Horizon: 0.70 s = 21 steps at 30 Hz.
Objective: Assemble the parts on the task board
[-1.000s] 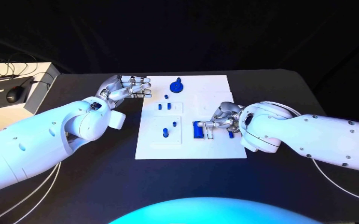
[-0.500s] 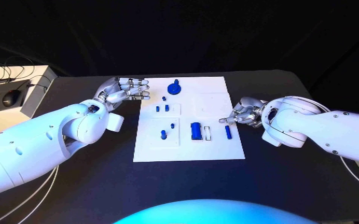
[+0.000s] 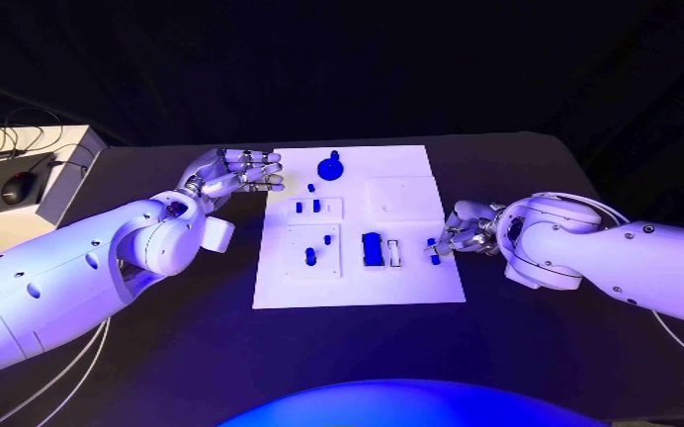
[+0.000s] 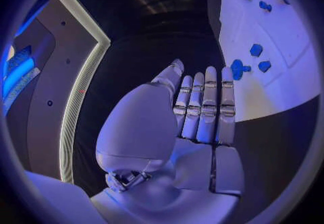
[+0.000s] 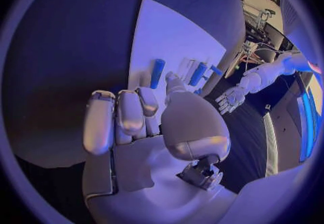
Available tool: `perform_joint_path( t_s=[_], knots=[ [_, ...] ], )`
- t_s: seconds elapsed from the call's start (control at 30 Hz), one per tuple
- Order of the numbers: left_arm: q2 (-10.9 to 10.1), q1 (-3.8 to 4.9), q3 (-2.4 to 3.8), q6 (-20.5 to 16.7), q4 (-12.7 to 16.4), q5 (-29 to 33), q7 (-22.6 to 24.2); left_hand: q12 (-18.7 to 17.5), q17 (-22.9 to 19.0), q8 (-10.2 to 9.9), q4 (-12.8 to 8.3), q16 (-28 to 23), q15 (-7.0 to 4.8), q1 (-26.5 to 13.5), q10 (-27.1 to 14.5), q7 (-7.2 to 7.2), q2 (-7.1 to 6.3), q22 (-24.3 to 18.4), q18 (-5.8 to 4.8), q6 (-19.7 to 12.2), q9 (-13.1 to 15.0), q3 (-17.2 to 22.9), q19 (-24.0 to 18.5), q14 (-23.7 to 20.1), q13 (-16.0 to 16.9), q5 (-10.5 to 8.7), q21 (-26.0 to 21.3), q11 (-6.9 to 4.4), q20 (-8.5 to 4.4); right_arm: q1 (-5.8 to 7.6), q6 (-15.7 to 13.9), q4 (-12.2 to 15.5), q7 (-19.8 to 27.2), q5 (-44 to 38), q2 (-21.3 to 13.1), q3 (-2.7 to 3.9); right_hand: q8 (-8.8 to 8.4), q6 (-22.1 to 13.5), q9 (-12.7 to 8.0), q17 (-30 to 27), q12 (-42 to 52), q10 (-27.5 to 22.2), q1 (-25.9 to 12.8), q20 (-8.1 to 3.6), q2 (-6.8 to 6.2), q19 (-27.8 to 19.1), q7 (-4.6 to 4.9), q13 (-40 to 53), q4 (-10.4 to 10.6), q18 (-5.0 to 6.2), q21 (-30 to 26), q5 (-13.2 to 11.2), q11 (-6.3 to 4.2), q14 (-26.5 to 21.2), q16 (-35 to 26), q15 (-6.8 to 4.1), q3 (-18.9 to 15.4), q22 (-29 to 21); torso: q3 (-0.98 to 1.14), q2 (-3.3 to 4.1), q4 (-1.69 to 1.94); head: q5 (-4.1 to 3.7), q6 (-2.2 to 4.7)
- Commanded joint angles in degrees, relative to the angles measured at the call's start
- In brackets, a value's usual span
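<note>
Task board (image 3: 406,289) sits mid-desk. Several blue parts stand in it; a slim blue part (image 3: 433,245) at its 3 o'clock edge looks unplaced. Right hand (image 3: 459,231) beside it, fingers curled, empty. Left hand (image 3: 228,172) at 10 o'clock, apart, empty. Roughly halfway, I'd judge.

The right hand (image 3: 459,231) sits at the right edge of the task board (image 3: 413,284), beside a small blue bar (image 3: 433,245), blocking approach from that side. The left hand (image 3: 228,172) hovers off the board's far left corner. Between them, the board's near strip lies bare, and black table (image 3: 357,348) spreads in front.
</note>
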Motion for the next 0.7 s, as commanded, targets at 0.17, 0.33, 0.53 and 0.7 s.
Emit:
perform_joint_path(
  t_s=[0.17, 0.33, 0.53, 0.7],
  knots=[
    [0.0, -0.11, 0.05, 0.7, 0.1, 0.3, 0.7, -0.2, 0.1, 0.0, 0.2, 0.1, -0.08, -0.1, -0.2, 0.05, -0.41, -0.1, -0.37, -0.2, 0.0, 0.2, 0.0, -0.3, -0.1, 0.17, 0.0, 0.05, 0.09, -0.41, 0.7, -0.2, -2.0, -3.5, 0.5, -0.04, 0.0, 0.4, 0.2, 0.0, 0.2, 0.3, 0.0, 0.1, 0.56, 4.9, -0.23, 1.1, -0.3, -0.28, 0.0, 0.5, -0.22, 0.3, 0.1, 0.1, -0.3, 8.2, -0.08, -0.04, 0.06, 0.05, -0.21],
    [0.0, -0.12, 0.05, 0.7, 0.1, 0.3, 0.6, -0.2, 0.1, 0.0, 0.3, 0.1, -0.07, -0.1, -0.2, 0.09, -0.43, -0.1, -0.38, -0.3, 0.0, 0.1, 0.0, -0.3, -0.1, 0.18, 0.0, 0.06, 0.1, -0.57, 0.5, -0.6, -2.4, -3.8, 1.0, -0.04, 0.07, 0.3, 0.3, 0.1, 0.2, 0.3, 0.1, 0.07, 0.71, 4.9, -0.24, 1.1, -0.4, -0.3, 0.1, 0.8, -0.24, 0.3, 0.1, 0.08, -0.3, 8.2, -0.07, -0.01, 0.02, 0.08, -0.31],
    [-0.1, -0.12, 0.05, 0.7, 0.1, 0.3, 0.6, -0.2, 0.1, 0.0, 0.3, 0.1, -0.07, -0.2, -0.2, 0.09, -0.43, -0.1, -0.38, -0.3, 0.0, 0.1, 0.0, -0.3, -0.1, 0.18, 0.0, 0.06, 0.1, -1.2, 1.1, -1.2, -2.5, -4.1, 1.9, -0.06, 0.11, 0.2, 0.3, 0.1, 0.1, 0.2, 0.7, 0.04, 1.16, 4.9, -0.26, 1.1, -0.9, -0.3, 0.0, 3.0, -0.26, 0.3, 0.1, 0.06, -0.1, 8.2, -0.05, -0.03, 0.01, 0.16, -0.41],
    [-0.2, -0.12, 0.05, 0.7, 0.2, 0.3, 0.5, -0.2, 0.1, 0.0, 0.3, 0.1, -0.07, -0.2, -0.2, 0.09, -0.43, -0.1, -0.38, -0.3, 0.0, 0.1, 0.0, -0.3, -0.1, 0.18, 0.0, 0.06, 0.1, -1.71, 2.5, -1.3, -2.5, -4.3, 2.5, -0.12, -0.07, 0.0, 0.2, 0.1, 0.0, 0.1, 2.4, -0.08, 1.82, 4.9, -0.46, 1.0, -2.7, -0.34, 0.0, 11.7, -0.43, 0.3, 0.0, -0.09, 0.9, 8.2, -0.08, 0.0, 0.01, 0.18, -0.56]
  ],
)
